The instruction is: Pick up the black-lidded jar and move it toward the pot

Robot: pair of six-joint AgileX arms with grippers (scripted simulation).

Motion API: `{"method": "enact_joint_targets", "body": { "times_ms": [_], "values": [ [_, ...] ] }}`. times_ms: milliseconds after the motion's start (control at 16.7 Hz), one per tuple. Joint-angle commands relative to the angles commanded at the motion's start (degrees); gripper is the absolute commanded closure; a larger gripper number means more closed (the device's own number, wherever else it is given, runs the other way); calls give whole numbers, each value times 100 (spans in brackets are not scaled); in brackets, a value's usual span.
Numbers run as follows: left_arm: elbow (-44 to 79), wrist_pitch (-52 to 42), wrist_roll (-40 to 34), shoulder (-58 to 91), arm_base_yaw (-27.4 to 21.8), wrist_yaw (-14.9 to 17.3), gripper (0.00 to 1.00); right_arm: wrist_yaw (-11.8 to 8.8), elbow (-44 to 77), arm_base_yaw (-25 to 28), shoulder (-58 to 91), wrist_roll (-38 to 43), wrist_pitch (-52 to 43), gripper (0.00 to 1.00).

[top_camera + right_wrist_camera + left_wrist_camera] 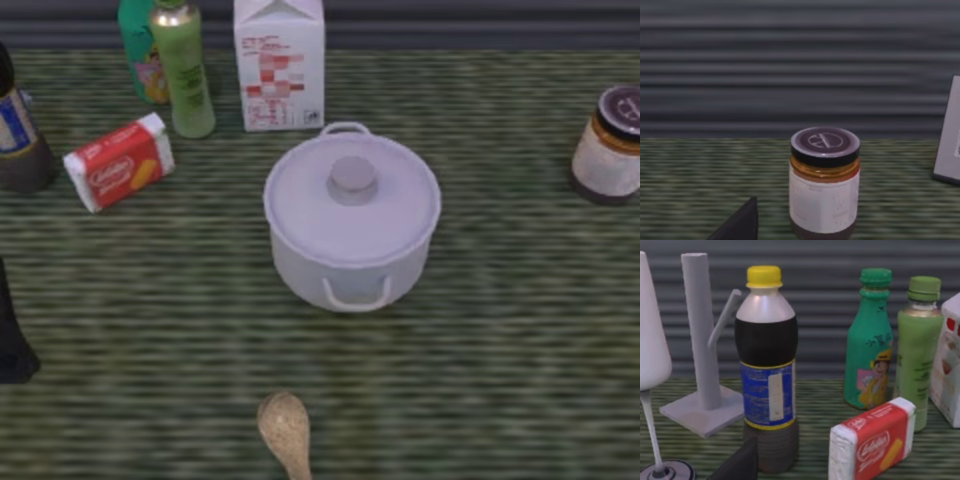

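Note:
The black-lidded jar (612, 145) stands upright at the table's far right edge, with an orange-brown band, a cream label and a dark base. The right wrist view has the jar (824, 182) straight ahead and close. Only one dark fingertip (742, 222) of my right gripper shows there, set wide to one side and apart from the jar, holding nothing. The right arm is outside the top view. The white pot (350, 220), with its lid and grey knob, sits at the table's middle, well left of the jar. My left arm (12, 345) rests at the left edge, with one fingertip (740, 462) showing and nothing in it.
A dark blue-labelled bottle (18, 135) and a red packet (120, 162) lie at the left. A teal bottle (140, 45), a green bottle (185, 70) and a milk carton (280, 65) line the back. A wooden spoon (285, 430) lies in front of the pot. A white stand (702, 340) is behind the bottle.

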Motion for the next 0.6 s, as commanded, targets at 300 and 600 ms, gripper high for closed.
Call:
{"method": "enact_joint_targets", "body": {
  "times_ms": [300, 600],
  "values": [
    [0, 0, 0, 0, 0, 0, 0, -37, 318, 24, 306, 0, -221, 0],
    [0, 0, 0, 0, 0, 0, 0, -74, 1896, 3, 1826, -29, -1290, 0]
  ]
}}
